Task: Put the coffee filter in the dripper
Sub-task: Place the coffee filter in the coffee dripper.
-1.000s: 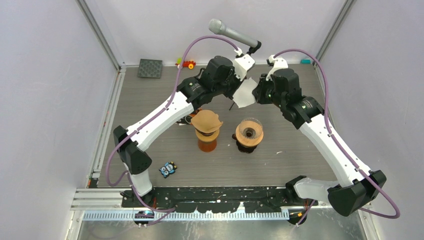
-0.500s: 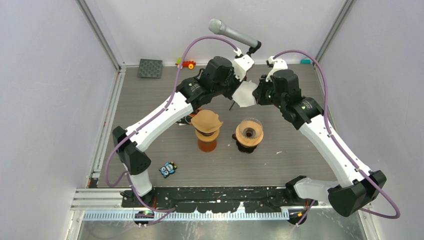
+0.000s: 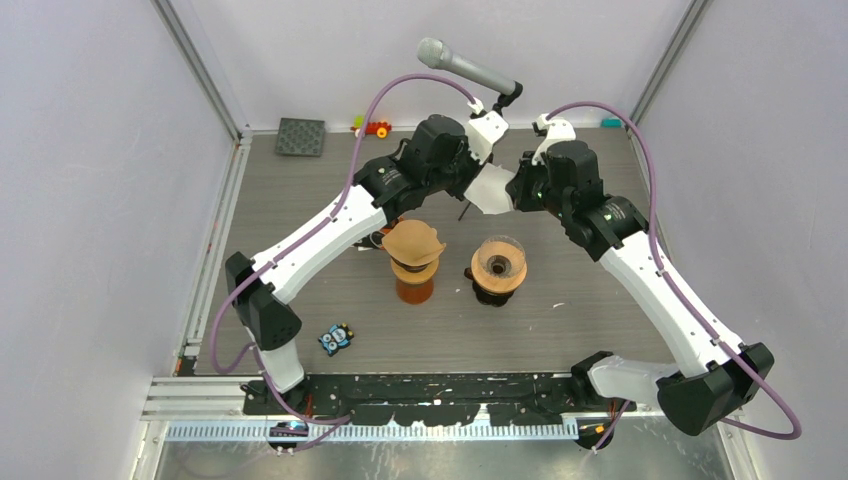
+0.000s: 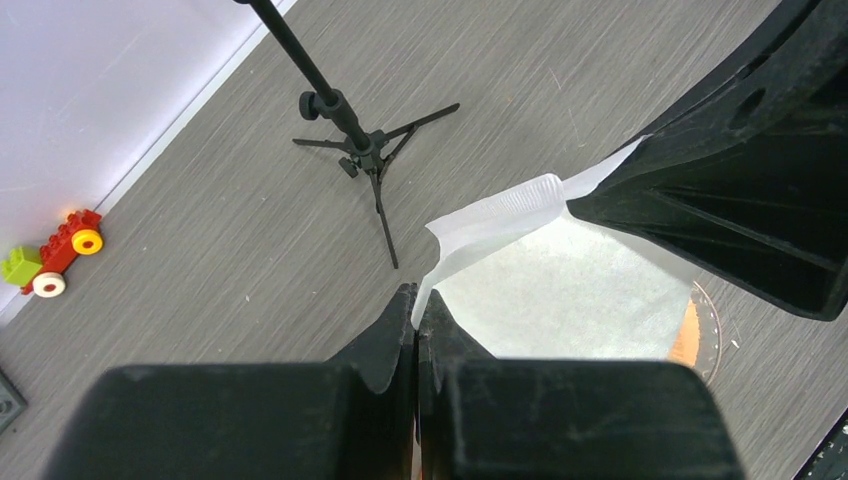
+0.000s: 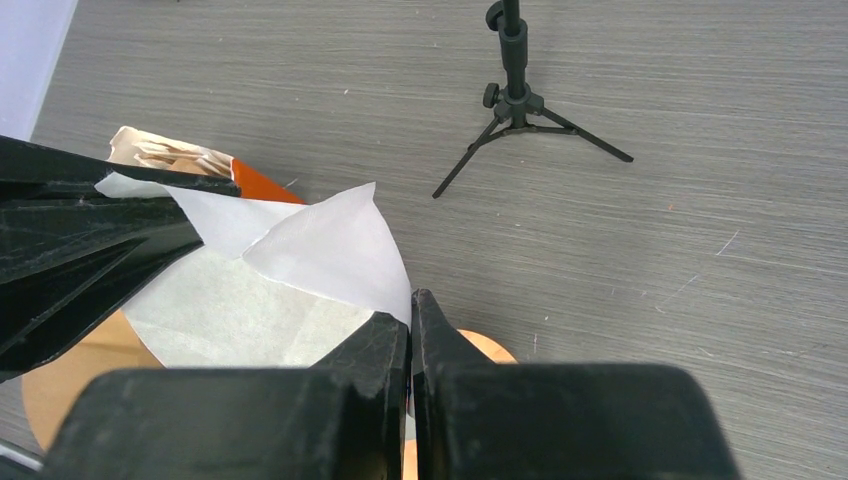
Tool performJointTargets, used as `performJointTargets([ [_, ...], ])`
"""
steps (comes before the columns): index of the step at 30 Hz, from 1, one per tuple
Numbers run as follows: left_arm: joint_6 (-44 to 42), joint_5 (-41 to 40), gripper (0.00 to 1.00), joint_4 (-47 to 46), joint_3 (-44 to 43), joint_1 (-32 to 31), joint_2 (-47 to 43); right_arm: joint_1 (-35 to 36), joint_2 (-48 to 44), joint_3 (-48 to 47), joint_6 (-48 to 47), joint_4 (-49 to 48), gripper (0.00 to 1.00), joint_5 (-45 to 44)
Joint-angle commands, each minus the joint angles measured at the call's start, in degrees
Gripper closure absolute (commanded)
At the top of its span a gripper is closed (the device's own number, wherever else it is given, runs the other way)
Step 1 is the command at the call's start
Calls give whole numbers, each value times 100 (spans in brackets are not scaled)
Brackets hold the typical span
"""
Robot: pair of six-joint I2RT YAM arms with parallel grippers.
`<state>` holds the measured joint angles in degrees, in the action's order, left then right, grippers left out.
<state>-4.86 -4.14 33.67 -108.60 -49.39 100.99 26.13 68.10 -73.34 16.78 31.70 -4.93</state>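
A white paper coffee filter (image 3: 489,188) hangs in the air over the back of the table, held between both grippers. My left gripper (image 3: 472,184) is shut on its left edge; the closed tips (image 4: 415,302) pinch the paper (image 4: 560,290). My right gripper (image 3: 512,190) is shut on the opposite edge, tips (image 5: 411,300) closed on the filter's folded flap (image 5: 325,248). The dripper (image 3: 498,268), clear and ribbed in an orange wooden ring on a dark pot, stands on the table nearer the arm bases, below the filter. Its orange rim (image 5: 492,350) shows under the right fingers.
An orange-brown cup (image 3: 413,282) topped with brown paper filters (image 3: 412,241) stands left of the dripper. A microphone on a black tripod (image 4: 372,160) stands at the back. A toy car (image 3: 375,127), a black mat (image 3: 301,136) and a small owl figure (image 3: 337,338) lie around.
The right gripper has closed on the filter's edge and shifted very slightly right, away from the left gripper. The filter looks about as spread between them as before. The left gripper stayed shut on it.
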Motion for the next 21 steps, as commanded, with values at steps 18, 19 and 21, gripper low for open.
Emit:
performJointTargets([
  [18,100,1115,100,-217,389,-10,-496,-33,-519,-59,-723,-197,59,1002],
  [19,104,1176,100,-216,391,-10,-507,-30,-536,-61,-757,-175,59,1036],
  [21,100,1242,100,-215,392,-14,-509,-30,-571,-45,-804,-170,59,1120],
])
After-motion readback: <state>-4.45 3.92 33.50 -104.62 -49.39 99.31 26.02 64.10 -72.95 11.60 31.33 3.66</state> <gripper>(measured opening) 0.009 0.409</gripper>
